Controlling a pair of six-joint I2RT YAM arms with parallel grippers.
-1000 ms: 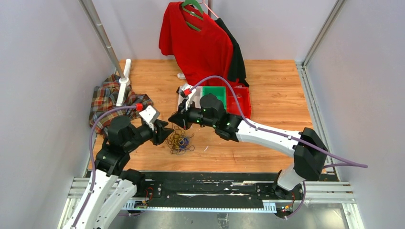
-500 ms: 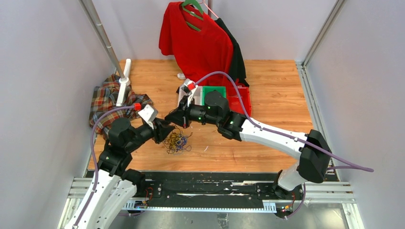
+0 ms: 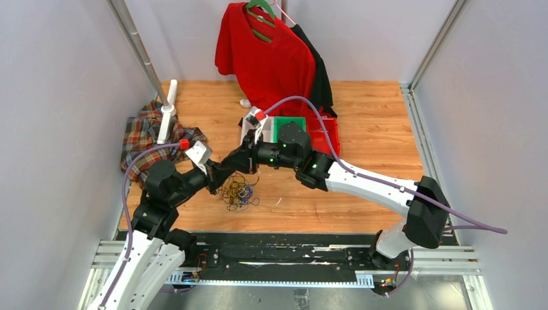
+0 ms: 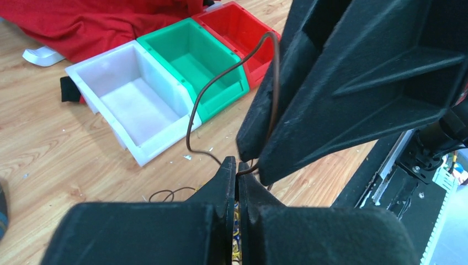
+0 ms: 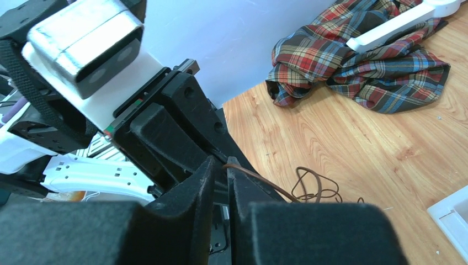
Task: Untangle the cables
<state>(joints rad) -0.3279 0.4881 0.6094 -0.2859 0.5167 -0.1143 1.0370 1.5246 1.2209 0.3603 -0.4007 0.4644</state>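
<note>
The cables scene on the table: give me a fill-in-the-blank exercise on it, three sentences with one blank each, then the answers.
1. Between the white bin and the red bin sits a bin coloured ___.
2. The red shirt hangs on a hanger whose colour is ___.
3. The left gripper is shut on one thin cable, and its colour is ___.

Missing words: green; green; brown
</note>
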